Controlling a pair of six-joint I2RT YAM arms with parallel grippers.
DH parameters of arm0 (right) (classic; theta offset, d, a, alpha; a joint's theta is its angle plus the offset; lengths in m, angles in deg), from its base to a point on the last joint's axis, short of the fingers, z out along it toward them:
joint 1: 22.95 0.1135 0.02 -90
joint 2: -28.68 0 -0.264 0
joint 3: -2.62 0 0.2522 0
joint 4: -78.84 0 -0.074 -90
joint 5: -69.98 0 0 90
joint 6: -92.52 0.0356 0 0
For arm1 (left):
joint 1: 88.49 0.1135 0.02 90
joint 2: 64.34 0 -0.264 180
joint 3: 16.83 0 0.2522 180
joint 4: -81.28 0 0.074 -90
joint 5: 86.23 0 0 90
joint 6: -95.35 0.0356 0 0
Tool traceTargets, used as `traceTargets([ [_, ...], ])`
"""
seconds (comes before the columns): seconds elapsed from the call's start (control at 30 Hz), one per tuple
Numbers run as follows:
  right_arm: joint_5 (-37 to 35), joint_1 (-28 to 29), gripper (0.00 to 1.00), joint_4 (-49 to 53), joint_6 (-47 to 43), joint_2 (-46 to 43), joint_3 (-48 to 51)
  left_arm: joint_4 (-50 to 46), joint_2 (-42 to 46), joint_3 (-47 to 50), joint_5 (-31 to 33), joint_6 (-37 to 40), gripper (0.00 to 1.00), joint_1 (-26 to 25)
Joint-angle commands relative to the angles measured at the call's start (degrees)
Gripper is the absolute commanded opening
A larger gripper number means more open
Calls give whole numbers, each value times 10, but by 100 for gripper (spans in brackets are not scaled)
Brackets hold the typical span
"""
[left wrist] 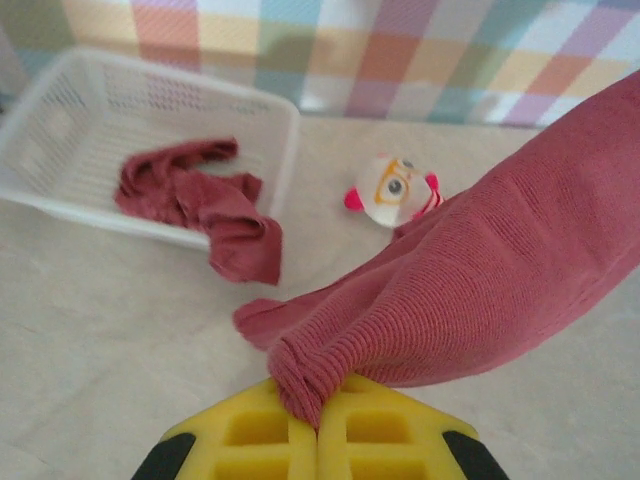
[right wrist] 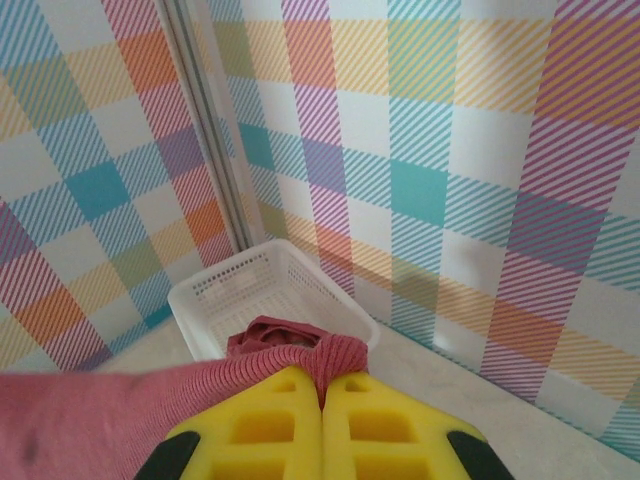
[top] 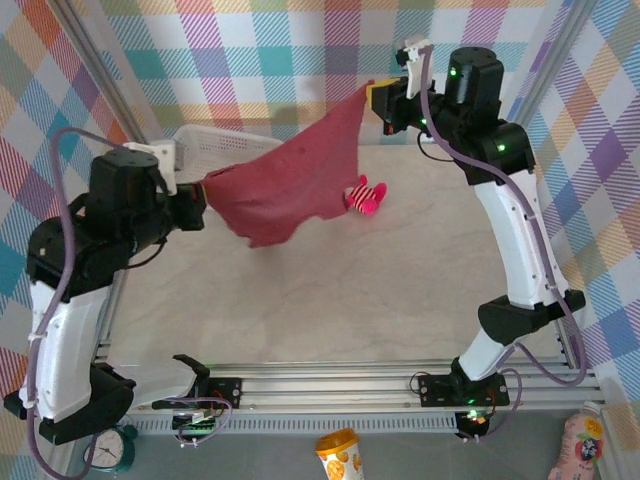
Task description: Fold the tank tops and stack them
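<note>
One maroon tank top (top: 295,180) hangs stretched in the air between both arms. My left gripper (top: 205,187) is shut on its lower left edge, and in the left wrist view the ribbed cloth (left wrist: 480,290) bunches between the yellow pads (left wrist: 250,440). My right gripper (top: 372,95) is shut on the top's upper corner near the back wall; a fold of cloth (right wrist: 335,360) is pinched between its pads. The second tank top (left wrist: 195,200) lies crumpled in the white basket (left wrist: 60,120), one end spilling over the rim onto the table.
A small striped plush doll (top: 365,195) with a white face (left wrist: 390,190) lies on the table just beneath the hanging top. The basket (top: 215,150) stands at the back left by the checked wall. A metal frame post (right wrist: 205,120) rises behind it.
</note>
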Motion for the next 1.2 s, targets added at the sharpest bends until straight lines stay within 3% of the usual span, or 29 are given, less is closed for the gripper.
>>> traceTargets([
  [0.0,36,-3,0,-22,8,-3,8,29,8,28,-7,-38,0,3],
  [0.27,81,41,0,-48,38,78,-33,-39,2,24,156,-46,0,4],
  [0.5,108,135,0,-73,91,152,-88,-198,-50,-146,418,-20,0,5],
  [0.6,122,167,0,-84,110,175,-103,-218,-50,-190,476,9,0,5],
  [0.63,126,171,0,-82,114,182,-112,-209,-43,-193,461,23,0,5],
  [0.77,133,172,0,-61,112,193,-124,-100,30,-102,266,68,0,5],
  [0.87,149,172,0,-25,97,186,-94,-53,67,-3,118,43,0,5],
  [1.0,153,153,0,3,51,128,39,66,126,189,-64,-37,0,-11],
  [1.07,162,127,0,-15,51,86,125,126,154,268,-97,-81,0,-48],
  [1.17,181,80,1,-15,35,36,232,219,185,374,-99,-144,0,-145],
])
